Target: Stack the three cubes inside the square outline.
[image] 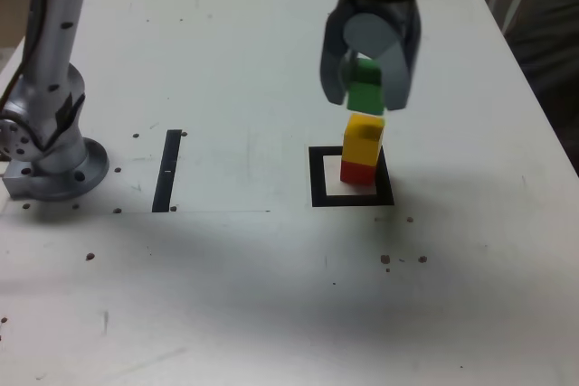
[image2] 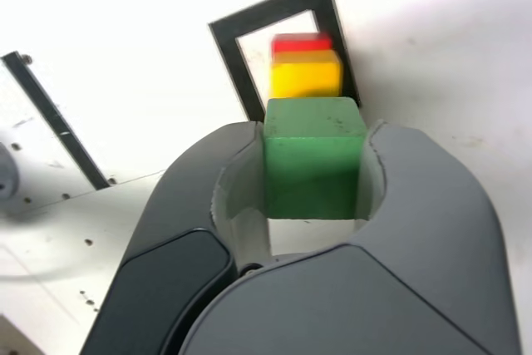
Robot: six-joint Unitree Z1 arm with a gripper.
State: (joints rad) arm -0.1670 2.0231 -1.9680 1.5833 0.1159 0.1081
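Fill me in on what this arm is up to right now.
The gripper is shut on the green cube and holds it just above a two-cube stack: the yellow cube sits on the red cube, inside the square outline on the white table. The green cube is not yet set down on the yellow one.

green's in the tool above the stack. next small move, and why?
Probably ease the tool straight down and only then open. It is shut on the green cube, which hangs just above the yellow cube; yellow already sits on the red cube inside the square outline.
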